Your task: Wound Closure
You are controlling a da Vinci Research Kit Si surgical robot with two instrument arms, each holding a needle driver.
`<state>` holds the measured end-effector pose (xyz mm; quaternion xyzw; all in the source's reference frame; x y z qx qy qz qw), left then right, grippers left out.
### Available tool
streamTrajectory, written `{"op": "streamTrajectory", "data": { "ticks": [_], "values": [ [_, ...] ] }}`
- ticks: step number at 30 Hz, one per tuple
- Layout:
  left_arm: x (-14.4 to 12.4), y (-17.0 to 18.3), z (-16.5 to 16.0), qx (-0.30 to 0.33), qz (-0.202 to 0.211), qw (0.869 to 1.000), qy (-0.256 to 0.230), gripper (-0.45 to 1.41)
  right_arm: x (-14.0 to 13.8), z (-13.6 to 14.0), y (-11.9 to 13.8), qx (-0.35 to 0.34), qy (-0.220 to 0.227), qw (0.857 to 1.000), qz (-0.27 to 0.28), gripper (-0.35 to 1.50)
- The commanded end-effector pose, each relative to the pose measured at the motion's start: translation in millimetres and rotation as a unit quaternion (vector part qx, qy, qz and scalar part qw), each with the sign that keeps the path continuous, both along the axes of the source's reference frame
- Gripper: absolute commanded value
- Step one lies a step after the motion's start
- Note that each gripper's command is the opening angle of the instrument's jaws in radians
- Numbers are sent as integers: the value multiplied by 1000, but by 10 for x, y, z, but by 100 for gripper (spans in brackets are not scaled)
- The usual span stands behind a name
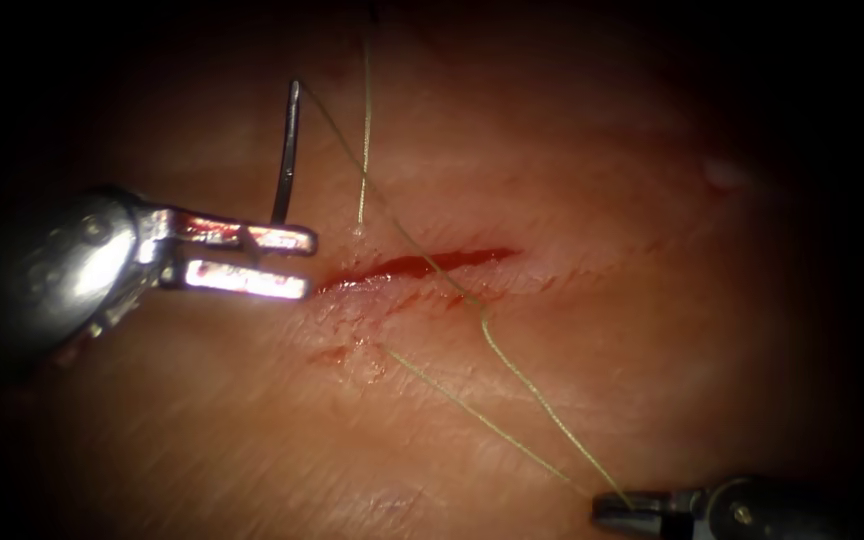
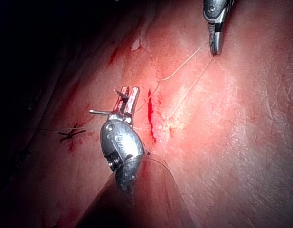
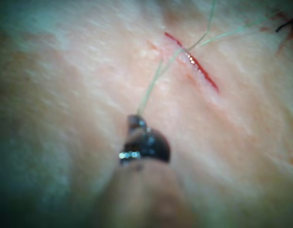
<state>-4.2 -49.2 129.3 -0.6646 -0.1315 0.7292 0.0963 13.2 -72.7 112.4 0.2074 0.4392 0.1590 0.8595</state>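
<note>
The cut [image 1: 417,266] runs across the tissue [image 1: 572,180] with red fluid in it. My left tool [image 1: 304,262] lies just left of the cut, its jaws apart with the needle passing between them. The dark curved needle [image 1: 289,150] rises from behind the upper jaw, hooked around that jaw. Its thread end is on top and its lower end is hidden, so I cannot tell whether it is in the tissue. Thread [image 1: 402,235] runs from it across the cut to my right tool [image 1: 607,510], shut on the thread. In the wrist views I see the left tool [image 2: 129,90] and the right tool [image 3: 135,118].
A second strand [image 1: 364,130] comes down to the tissue just above the cut's left end, and another [image 1: 472,410] leaves below the cut toward the right tool. An older dark stitch [image 2: 70,135] sits on the tissue beyond the left tool. Red smears [image 1: 347,355] mark the tissue below the cut.
</note>
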Motion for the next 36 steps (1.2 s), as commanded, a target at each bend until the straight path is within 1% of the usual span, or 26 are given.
{"op": "streamTrajectory", "data": {
  "ticks": [1, 5, 7, 8, 9, 10, 11, 12, 13, 14, 15, 18, 20, 22, 23, 25, 28, 29, 30, 31, 34, 35, 36],
  "values": [
    [-1, 3, 6, -1, 2, 1000, -1, -45, -1, -4, -15, 6, 2, 1000, -3, -35],
    [0, 3, 6, -1, 2, 1000, -1, -45, -7, -23, -30, 12, 4, 1000, -10, -35],
    [2, 4, 4, 0, 3, 1000, -2, -45, -4, -32, -33, 14, 2, 1000, -9, -35],
    [2, 4, 4, 0, 3, 1000, -2, -45, -4, -32, -33, 14, 2, 1000, -9, -35],
    [5, 5, 3, 4, 4, 1000, -2, -45, 2, -34, -31, 17, 4, 1000, -8, -35],
    [8, 6, 1, 4, 6, 1000, -3, -45, 4, -34, -30, 18, 5, 1000, -6, 0],
    [8, 6, 1, 4, 6, 1000, -3, -45, 4, -34, -30, 18, 5, 1000, -6, 0],
    [12, 6, -1, 5, 7, 1000, -4, -45, 6, -34, -28, 18, 8, 1000, -3, 32],
    [22, 7, -4, 7, 11, 1000, -6, -45, 9, -33, -25, 16, 10, 1000, -1, 86],
    [22, 7, -4, 7, 11, 1000, -6, -45, 9, -33, -25, 16, 10, 1000, -1, 86],
    [28, 7, -6, 7, 13, 1000, -7, -45, 10, -34, -23, 12, 11, 1000, -3, 94],
    [51, 10, -12, 9, 9, 1000, -4, -45, 9, -36, -19, 6, 12, 1000, -7, 108],
    [68, 13, -17, 10, 4, 1000, 0, -45, 7, -38, -16, 3, 17, 1000, -7, 115],
    [80, 15, -20, 12, 0, 1000, 3, -45, 6, -40, -14, 1, 24, 1000, -4, 116],
    [91, 18, -23, 13, -4, 1000, 7, -45, 5, -40, -11, -1, 32, 999, 2, 116],
    [94, 18, -24, 11, -6, 1000, 8, -45, 5, -40, -9, -2, 34, 999, 5, 113],
    [99, 19, -25, 11, -14, 1000, 14, -45, 10, -35, 4, -14, 30, 999, 19, 110],
    [100, 19, -25, 9, -17, 1000, 17, -45, 16, -27, 18, -24, 21, 999, 33, 108],
    [100, 19, -26, 9, -17, 1000, 17, -45, 20, -22, 24, -31, 17, 999, 38, 108],
    [100, 19, -26, 9, -17, 1000, 17, -45, 20, -22, 24, -31, 17, 999, 38, 108],
    [101, 20, -26, 9, -18, 1000, 17, -45, 33, -5, 44, -51, 4, 997, 62, 108],
    [104, 21, -26, 9, -18, 1000, 17, -45, 43, 6, 57, -60, 1, 995, 77, 108],
    [104, 21, -26, 9, -18, 1000, 17, -45, 43, 6, 57, -60, 1, 995, 77, 108]
  ]
}}
